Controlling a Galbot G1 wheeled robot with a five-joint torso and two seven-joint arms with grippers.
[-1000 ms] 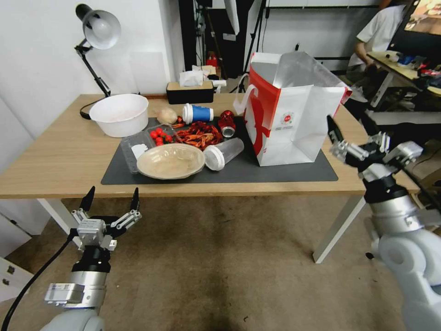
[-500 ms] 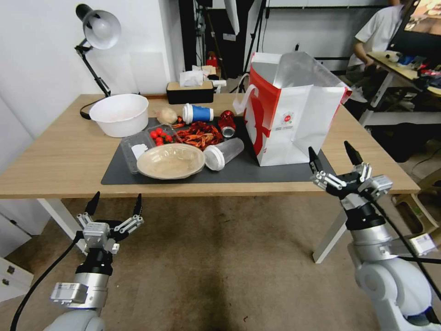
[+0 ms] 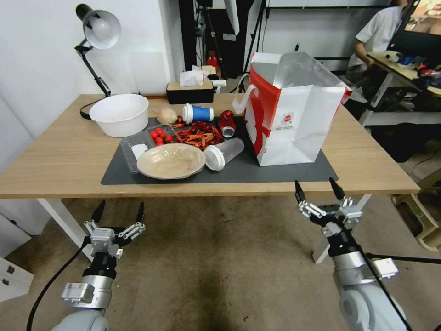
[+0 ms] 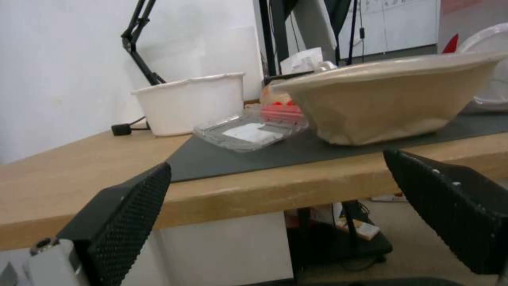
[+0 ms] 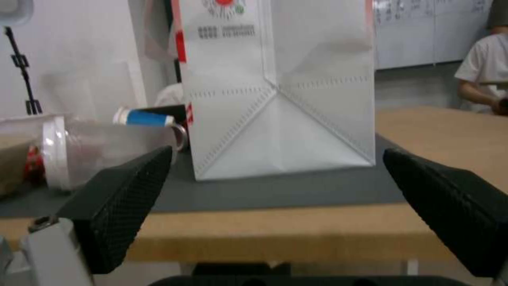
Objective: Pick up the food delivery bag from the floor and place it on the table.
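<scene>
food delivery bag (image 3: 289, 110) upright on table (image 3: 59, 156) (on mat) | right gripper (image 3: 319, 193) below-front, fingers apart, empty

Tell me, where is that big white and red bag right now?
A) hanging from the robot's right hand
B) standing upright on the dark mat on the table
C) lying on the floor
B: the food delivery bag stands upright on the dark mat, clear of both hands.

Head view high, wrist views low, sharing table (image 3: 69, 156)
</scene>
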